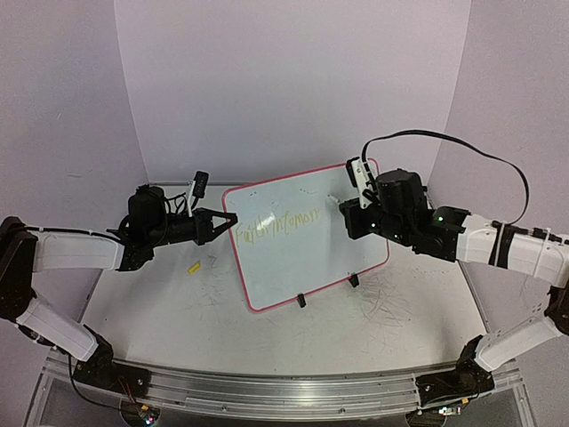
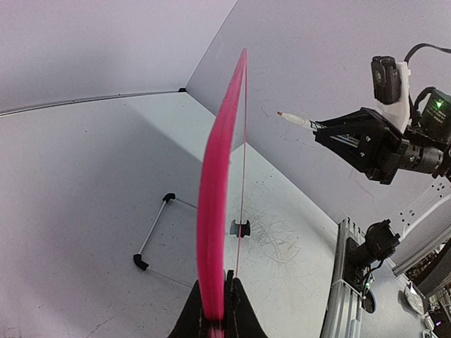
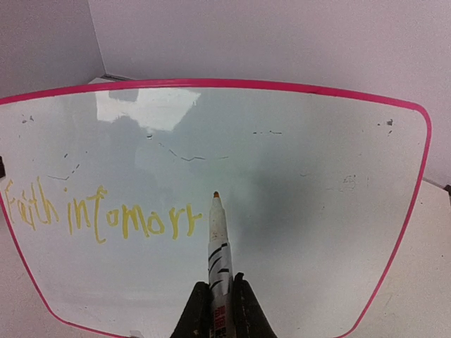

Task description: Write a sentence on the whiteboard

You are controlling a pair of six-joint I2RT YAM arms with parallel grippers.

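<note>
Here, the left gripper's (image 1: 233,222) fingers pinch the whiteboard's (image 1: 307,240) left rim. The right gripper's (image 3: 220,303) fingers pinch a marker (image 3: 218,243), its tip off the whiteboard near the sentence's (image 3: 106,220) end.

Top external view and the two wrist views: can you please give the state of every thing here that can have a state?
whiteboard: standing on its clip feet, left edge held by the left tool
sentence: unfinished, yellow words cover only the left half
marker: uncapped, tip just off the board past the last letter
left tool: shut on the whiteboard
right tool: shut on the marker
</note>
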